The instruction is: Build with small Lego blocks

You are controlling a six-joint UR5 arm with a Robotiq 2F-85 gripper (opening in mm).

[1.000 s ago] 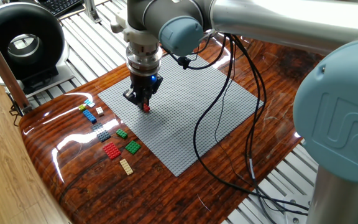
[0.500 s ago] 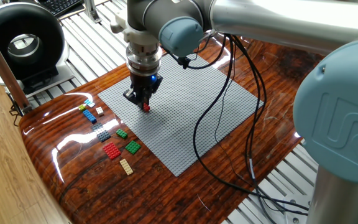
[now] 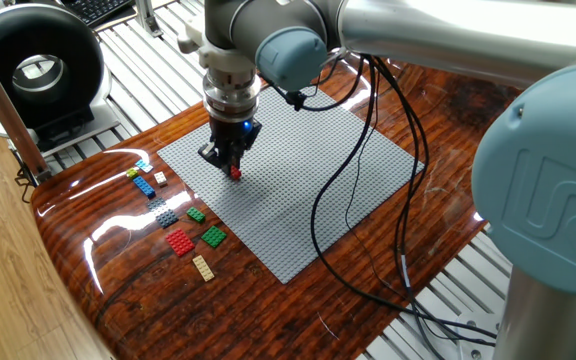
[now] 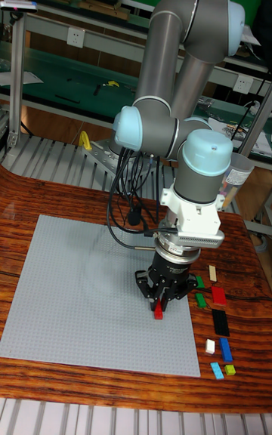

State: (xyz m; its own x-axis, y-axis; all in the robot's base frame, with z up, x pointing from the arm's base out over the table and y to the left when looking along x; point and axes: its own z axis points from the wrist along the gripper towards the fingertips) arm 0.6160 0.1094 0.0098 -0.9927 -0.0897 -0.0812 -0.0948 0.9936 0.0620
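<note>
My gripper (image 3: 234,166) (image 4: 159,304) points straight down over the left part of the grey baseplate (image 3: 308,190) (image 4: 83,291), shut on a small red Lego block (image 3: 235,174) (image 4: 159,313) that sits at or just above the plate's studs. Whether the block touches the plate I cannot tell. Several other small Lego blocks lie on the wooden table left of the plate: a blue one (image 3: 145,186), a dark grey one (image 3: 166,216), a small green one (image 3: 196,214), a larger green one (image 3: 213,236), a red plate (image 3: 179,242) (image 4: 218,295) and a tan one (image 3: 203,267) (image 4: 212,273).
Black cables (image 3: 358,200) hang from the arm across the baseplate's right half. A black round device (image 3: 33,75) stands at the back left, off the table. The wooden table's front-left edge (image 3: 78,290) curves close to the loose blocks.
</note>
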